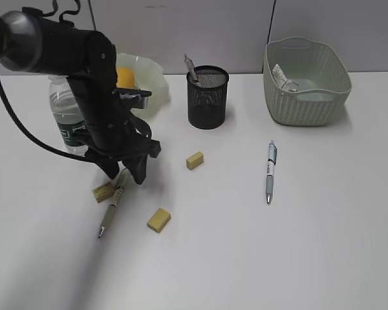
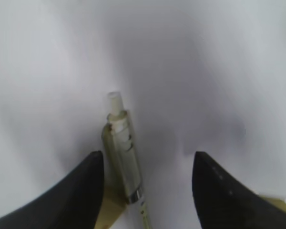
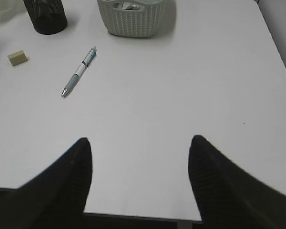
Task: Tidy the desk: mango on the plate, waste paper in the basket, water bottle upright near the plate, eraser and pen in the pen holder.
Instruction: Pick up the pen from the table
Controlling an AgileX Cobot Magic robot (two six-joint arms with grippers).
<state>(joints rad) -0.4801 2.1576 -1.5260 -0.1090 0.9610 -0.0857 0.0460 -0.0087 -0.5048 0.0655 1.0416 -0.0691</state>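
The left gripper point(image 1: 125, 173) is hanging low over the desk point(image 1: 246, 245) with its jaws apart, straddling the top end of a beige pen point(image 2: 124, 162) and gripping nothing. One eraser point(image 1: 103, 192) is lying just beside that pen, another point(image 1: 158, 219) is sitting near its tip, and a third point(image 1: 194, 160) is lying nearer the pen holder point(image 1: 207, 97). The arm is standing in front of the upright water bottle point(image 1: 64, 113) and partly hiding the plate point(image 1: 152, 74) carrying the mango point(image 1: 126, 76). A blue pen point(image 1: 270, 171) is lying well apart on the right. The waste paper point(image 1: 283, 77) is lying inside the basket point(image 1: 307, 84). The right gripper point(image 3: 140, 157) is hovering open and empty over bare desk.
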